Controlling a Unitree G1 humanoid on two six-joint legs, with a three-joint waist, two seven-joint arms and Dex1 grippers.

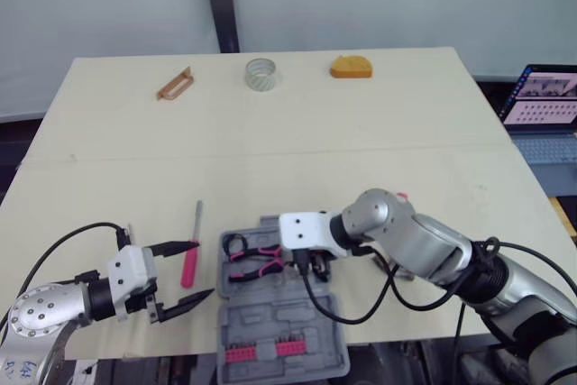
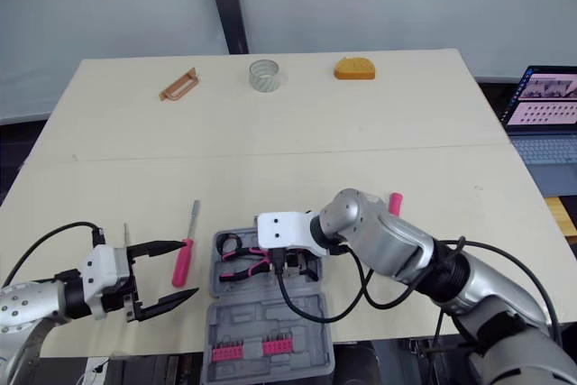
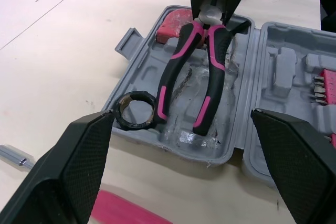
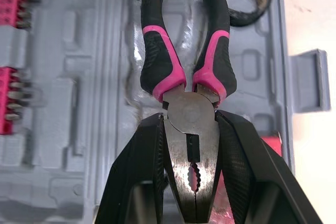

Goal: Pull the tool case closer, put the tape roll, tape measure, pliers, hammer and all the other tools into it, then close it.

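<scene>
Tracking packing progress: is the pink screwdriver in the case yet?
No, the screwdriver lies on the table beside the case.

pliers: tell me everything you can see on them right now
The pliers are combination pliers with a grey metal head, serrated jaws closed, and black grips with pink bands, the handles slightly spread. The right gripper clamps the head from both sides. The handles lie along a recess in the open grey tool case, their ends beside a black tape roll. Whether the handles rest fully on the plastic cannot be told.
</scene>
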